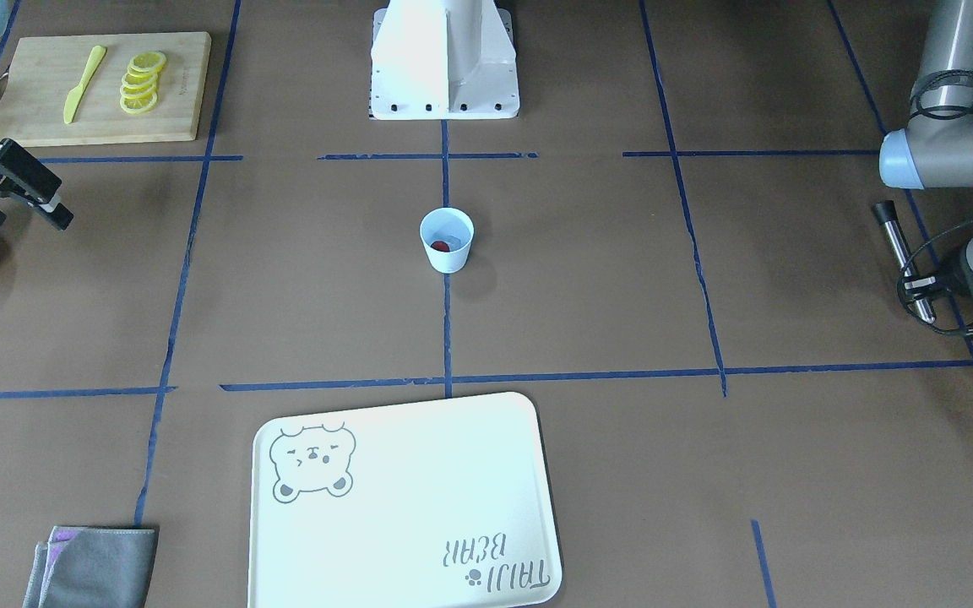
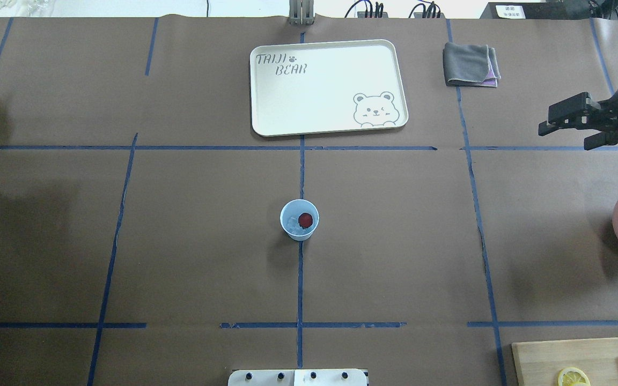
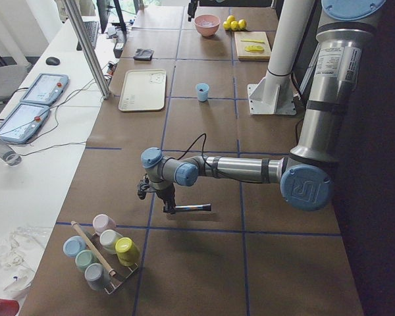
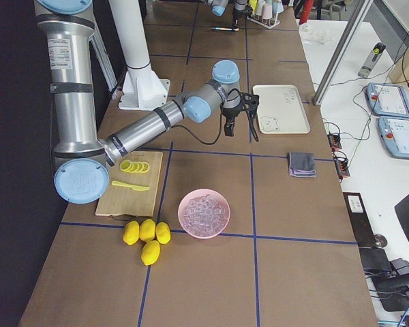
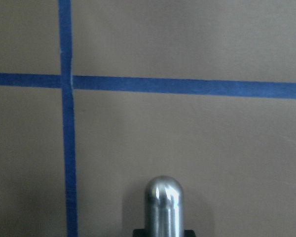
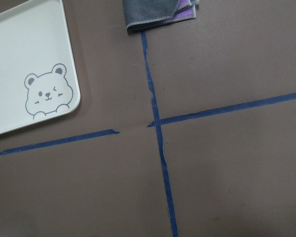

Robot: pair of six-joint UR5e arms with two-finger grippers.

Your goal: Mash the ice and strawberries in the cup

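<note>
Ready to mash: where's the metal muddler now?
The metal muddler is in the left gripper, at the front-facing view's right edge, far from the cup.

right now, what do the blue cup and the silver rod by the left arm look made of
the cup: likely thin plastic, light blue, smooth and matte. the rod: looks like metal, polished silver, bright highlights on its rounded tip.

Plastic cup point(image 1: 448, 260), glossy metal rod point(image 5: 164, 202)

Light blue cup point(image 2: 299, 220) upright mid-table, red strawberry point(image 2: 305, 219) and clear ice point(image 2: 293, 223) inside
</note>
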